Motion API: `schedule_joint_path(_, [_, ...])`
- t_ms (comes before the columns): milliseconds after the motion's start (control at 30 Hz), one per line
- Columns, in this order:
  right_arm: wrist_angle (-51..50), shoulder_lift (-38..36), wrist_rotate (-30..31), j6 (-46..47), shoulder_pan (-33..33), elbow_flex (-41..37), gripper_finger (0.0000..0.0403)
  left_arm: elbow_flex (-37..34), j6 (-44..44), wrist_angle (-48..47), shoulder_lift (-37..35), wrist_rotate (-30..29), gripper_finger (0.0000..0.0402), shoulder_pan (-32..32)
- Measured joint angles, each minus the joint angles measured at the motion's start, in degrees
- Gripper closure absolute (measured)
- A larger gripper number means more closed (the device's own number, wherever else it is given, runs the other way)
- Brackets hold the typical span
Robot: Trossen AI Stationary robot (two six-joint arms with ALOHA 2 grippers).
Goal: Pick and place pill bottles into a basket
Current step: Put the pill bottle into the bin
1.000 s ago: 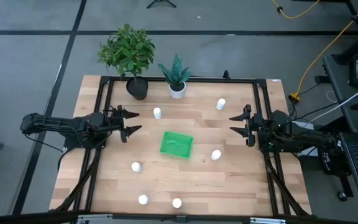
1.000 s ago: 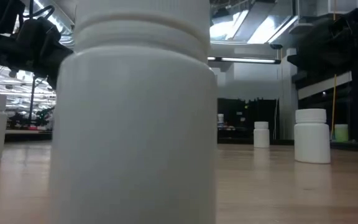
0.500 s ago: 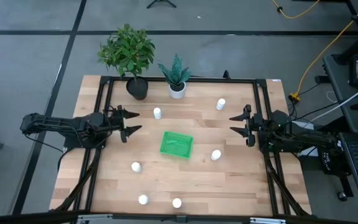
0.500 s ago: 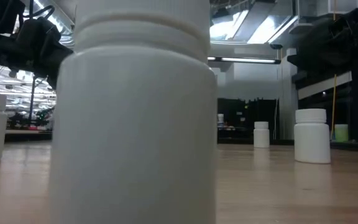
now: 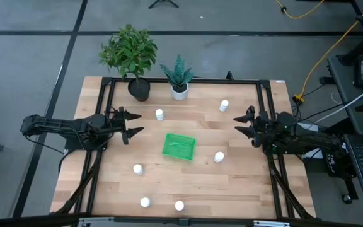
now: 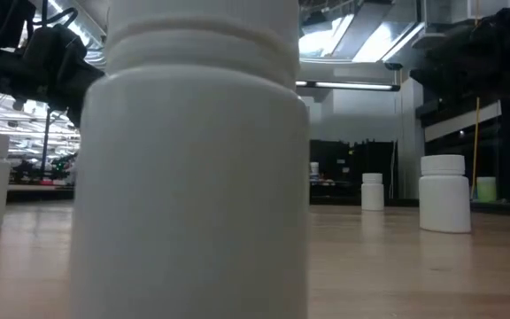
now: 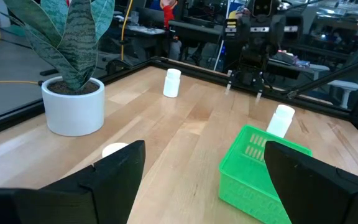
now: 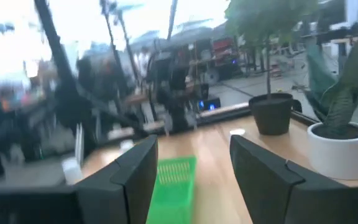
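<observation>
Six white pill bottles stand upright on their bases on the wooden table: two at the far side [image 5: 159, 114] [image 5: 224, 105], one right of the basket [image 5: 218, 157], one near left [image 5: 138, 169], and two at the near edge [image 5: 145, 202] [image 5: 179, 205]. The green basket [image 5: 179, 146] sits at the table's middle. It also shows in the left wrist view [image 7: 260, 174] and the right wrist view [image 8: 176, 180]. My left gripper [image 5: 133, 124] hovers open and empty, left of the basket. My right gripper [image 5: 237, 125] hovers open and empty, right of the basket.
A leafy plant in a dark pot [image 5: 137, 85] and a spiky plant in a white pot [image 5: 179, 90] stand at the far edge. A black frame [image 5: 261, 85] runs around the table. One bottle [image 6: 193, 159] stands right in front of the low camera and fills much of that view.
My right arm has shifted slightly, rising and turning a little; its gripper stays open. The left arm, the bottles and the basket have kept still.
</observation>
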Motion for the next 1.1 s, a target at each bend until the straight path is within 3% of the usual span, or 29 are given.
schedule_joint_path(167, [0.77, 0.00, 10.22, 11.23, 0.00, 0.00, 0.0198, 0.00, 0.44, 0.00, 0.01, -0.58, 0.0080, -0.02])
schedule_joint_path(300, [0.80, 0.00, 14.81, 17.07, -0.04, 0.02, 0.0198, 0.00, 3.39, 0.46, 0.01, -5.65, 0.0080, 0.07])
schedule_joint_path(433, [0.83, 0.00, 15.11, 15.05, -0.04, 0.01, 0.0198, 0.01, 1.16, 1.70, 0.01, -8.50, 0.0080, 0.07])
schedule_joint_path(600, [2.68, -0.01, 15.93, 13.84, -0.04, 0.00, 0.0198, 0.01, 3.42, 6.00, 0.01, -7.61, 0.0080, 0.05])
schedule_joint_path(867, [6.18, -0.01, 16.28, 15.52, -0.04, 0.02, 0.0198, 0.02, -5.79, 9.41, 0.01, -6.17, 0.0080, 0.05])
schedule_joint_path(1100, [13.94, -0.02, 26.32, 5.48, -0.02, 0.00, 0.0199, 0.06, -14.08, 10.75, -0.02, -5.95, 0.0080, 0.05])
